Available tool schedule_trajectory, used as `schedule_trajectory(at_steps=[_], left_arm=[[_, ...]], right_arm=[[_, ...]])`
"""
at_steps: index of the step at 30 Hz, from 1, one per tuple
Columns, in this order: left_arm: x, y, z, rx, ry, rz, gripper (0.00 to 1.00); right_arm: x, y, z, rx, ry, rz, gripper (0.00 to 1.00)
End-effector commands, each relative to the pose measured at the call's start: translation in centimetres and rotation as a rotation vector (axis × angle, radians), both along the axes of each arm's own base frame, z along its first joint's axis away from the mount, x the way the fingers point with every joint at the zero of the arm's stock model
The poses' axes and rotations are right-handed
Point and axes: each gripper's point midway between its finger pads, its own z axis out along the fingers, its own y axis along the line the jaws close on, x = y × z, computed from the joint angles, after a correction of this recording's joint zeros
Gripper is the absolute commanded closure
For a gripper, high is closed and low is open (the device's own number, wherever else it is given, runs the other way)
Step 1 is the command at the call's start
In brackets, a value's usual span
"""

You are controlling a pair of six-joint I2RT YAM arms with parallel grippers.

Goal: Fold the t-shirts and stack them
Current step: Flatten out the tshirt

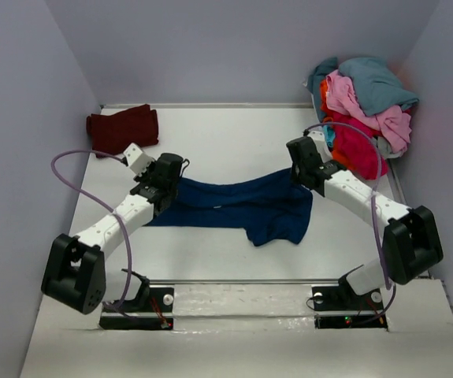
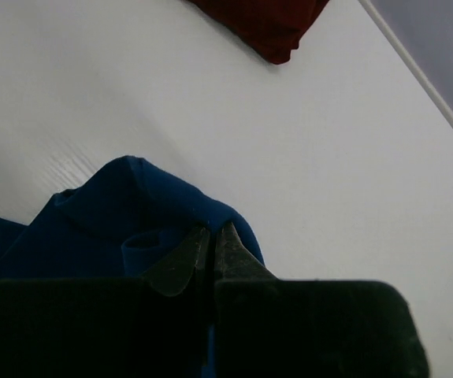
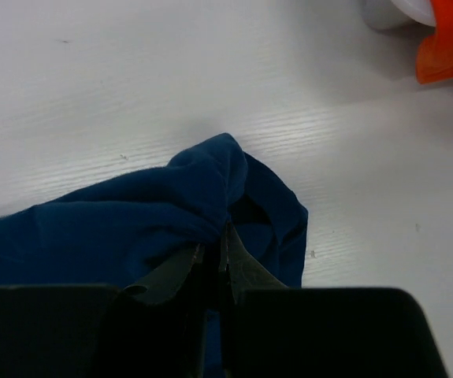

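Now: one navy t-shirt (image 1: 234, 206) strung across mid table (image 1: 226, 142) between two tools. Left tool (image 2: 212, 236) pinched tight on shirt's left end; right tool (image 3: 222, 236) pinched tight on right end. One maroon t-shirt (image 1: 124, 128), folded, far left corner. One loose pile (image 1: 364, 106) far right: teal, pink, red, orange cloth.
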Motion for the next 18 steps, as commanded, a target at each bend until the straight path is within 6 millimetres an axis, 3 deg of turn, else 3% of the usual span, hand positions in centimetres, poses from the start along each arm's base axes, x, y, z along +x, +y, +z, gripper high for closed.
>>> schedule_trajectory(at_steps=[1, 2, 6, 10, 11, 12, 13, 14, 15, 16, 18], left_arm=[[4.3, 0.1, 2.4, -0.069, -0.115, 0.030, 0.95], [5.0, 0.0, 1.3, -0.071, -0.081, 0.021, 0.94], [7.5, 1.3, 0.9, -0.092, -0.078, 0.038, 0.94], [11.2, 1.1, 3.2, -0.075, -0.113, 0.030, 0.94], [11.9, 0.8, 2.2, -0.055, -0.077, 0.022, 0.94], [12.7, 1.1, 2.5, -0.059, -0.084, 0.030, 0.94], [13.9, 0.7, 3.8, -0.058, -0.106, 0.013, 0.94], [14.7, 0.8, 3.8, -0.053, -0.101, 0.003, 0.94], [15.5, 0.3, 2.6, -0.046, -0.063, -0.013, 0.94], [16.5, 0.0, 3.6, -0.041, -0.080, -0.022, 0.94], [17.7, 0.0, 2.6, -0.034, -0.057, -0.038, 0.94]], right_arm=[[4.5, 0.1, 2.0, 0.063, -0.100, -0.047, 0.93], [5.1, -0.6, 1.3, 0.062, -0.080, -0.064, 0.93], [7.3, -1.5, 2.1, 0.076, -0.090, -0.086, 0.93], [9.6, -2.4, 2.9, 0.082, -0.098, -0.113, 0.93], [10.6, -2.5, 3.1, 0.085, -0.102, -0.119, 0.93], [11.0, -2.4, 3.2, 0.086, -0.102, -0.116, 0.93], [11.7, -2.6, 2.6, 0.081, -0.089, -0.119, 0.93], [12.1, -2.9, 2.7, 0.081, -0.087, -0.123, 0.93], [12.8, -2.6, 3.4, 0.087, -0.098, -0.116, 0.93], [13.3, -2.9, 3.5, 0.084, -0.096, -0.120, 0.93], [14.1, -2.5, 2.4, 0.074, -0.067, -0.108, 0.93]])
